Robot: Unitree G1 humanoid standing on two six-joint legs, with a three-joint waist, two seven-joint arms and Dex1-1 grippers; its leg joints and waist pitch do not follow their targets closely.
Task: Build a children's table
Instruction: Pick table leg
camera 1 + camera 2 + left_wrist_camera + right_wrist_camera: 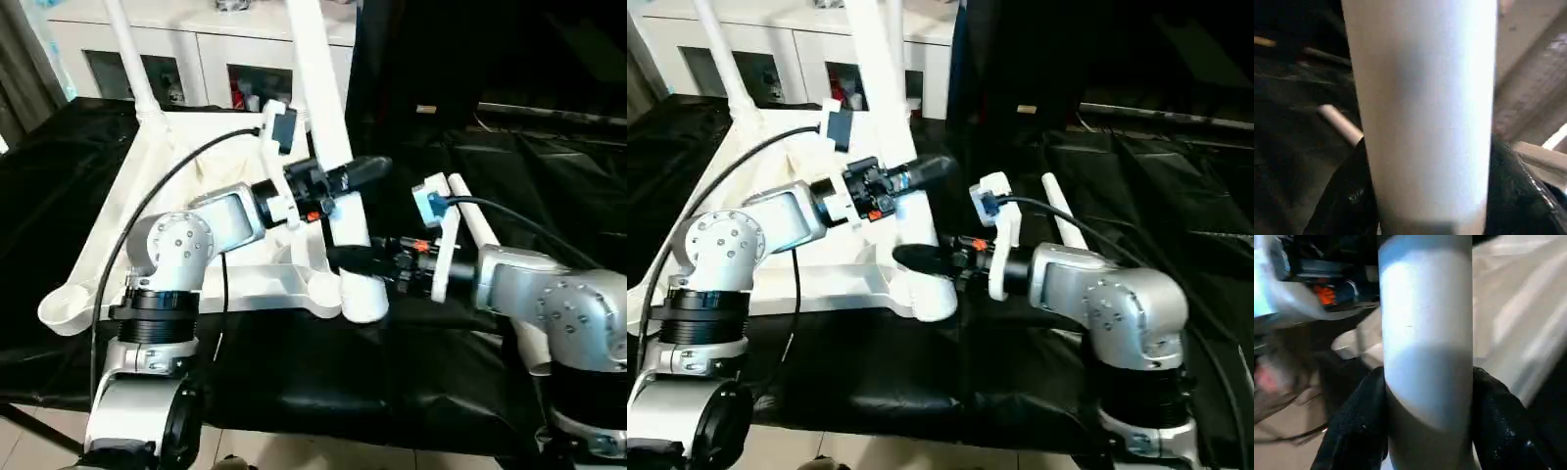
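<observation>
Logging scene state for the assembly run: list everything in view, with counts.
table top: 1, white, upside down on the black cover, corner sockets up.
legs: 4 seen, white. One upright beside the near right socket, gripped by the right claw; one standing in each far socket; one lying loose on the cover to the right.
cover: 1, black, over the work surface.
cabinet: 1, white, glass-fronted, behind.
left claw: part open around the upright leg, higher up.
right claw: shut on it, near the socket.
</observation>
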